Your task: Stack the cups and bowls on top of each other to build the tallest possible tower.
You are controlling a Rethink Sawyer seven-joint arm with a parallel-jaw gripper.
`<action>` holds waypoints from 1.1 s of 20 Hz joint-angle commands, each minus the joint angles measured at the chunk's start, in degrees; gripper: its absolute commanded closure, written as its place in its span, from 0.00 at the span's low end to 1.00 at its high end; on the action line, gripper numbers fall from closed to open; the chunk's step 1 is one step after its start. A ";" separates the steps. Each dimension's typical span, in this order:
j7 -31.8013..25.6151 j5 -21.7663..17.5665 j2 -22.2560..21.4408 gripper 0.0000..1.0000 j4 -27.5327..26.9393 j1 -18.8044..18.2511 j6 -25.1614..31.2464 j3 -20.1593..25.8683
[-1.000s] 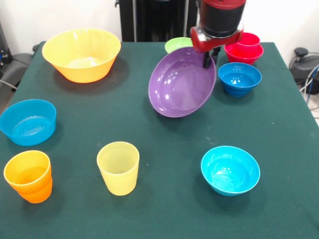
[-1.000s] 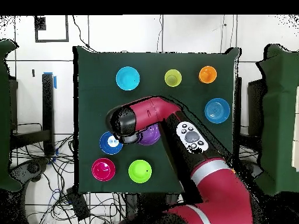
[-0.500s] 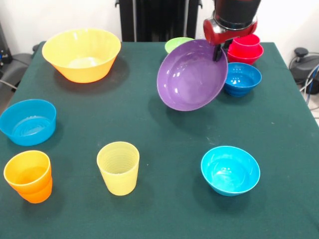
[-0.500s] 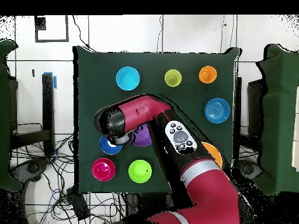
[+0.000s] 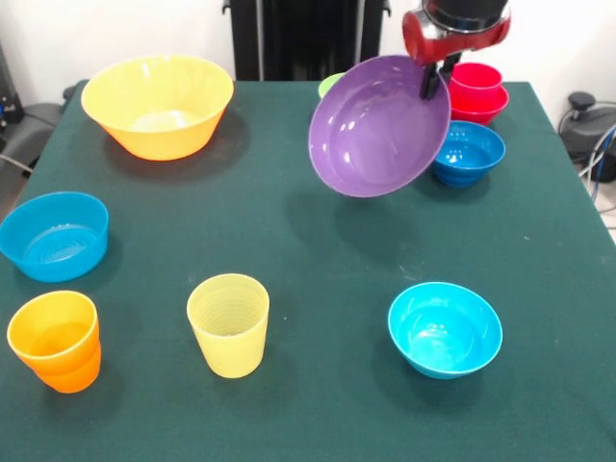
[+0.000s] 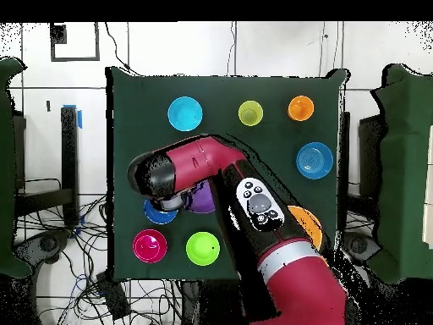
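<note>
At the table's far side in front view, near the pedestal, the gripper [image 5: 430, 82] is clamped on the rim of the wide purple bowl [image 5: 378, 127], which hangs tilted steeply, inside facing the camera, clear of the green table [image 5: 318, 250]. Just beside it sits the dark blue bowl [image 5: 465, 152], and behind that the red cup nested in the small red bowl [image 5: 474, 91]; lime green bowl [image 5: 332, 85] is mostly hidden behind the purple one. Elsewhere, well apart: big yellow-orange bowl [image 5: 157, 104], light blue bowl [image 5: 53, 235], orange cup [image 5: 55, 340], ribbed yellow cup [image 5: 229, 323], cyan bowl [image 5: 445, 328]. Overhead, arm [image 6: 211, 173] covers most of the purple bowl w/ only an edge showing. Judgement: step in hand is carrying the purple bowl to a stacking spot. To do well: keep grip firm on rim, level the bowl before lowering, centre it over the target, and keep the hanging lower edge from clipping the blue bowl or red stack.
</note>
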 commanded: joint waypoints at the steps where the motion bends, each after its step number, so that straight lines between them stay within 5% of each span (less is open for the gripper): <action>1: 1.62 1.67 -3.20 1.00 4.76 3.06 2.36 -0.17; 22: 10.15 6.95 -5.31 1.00 7.84 12.40 -2.85 -4.78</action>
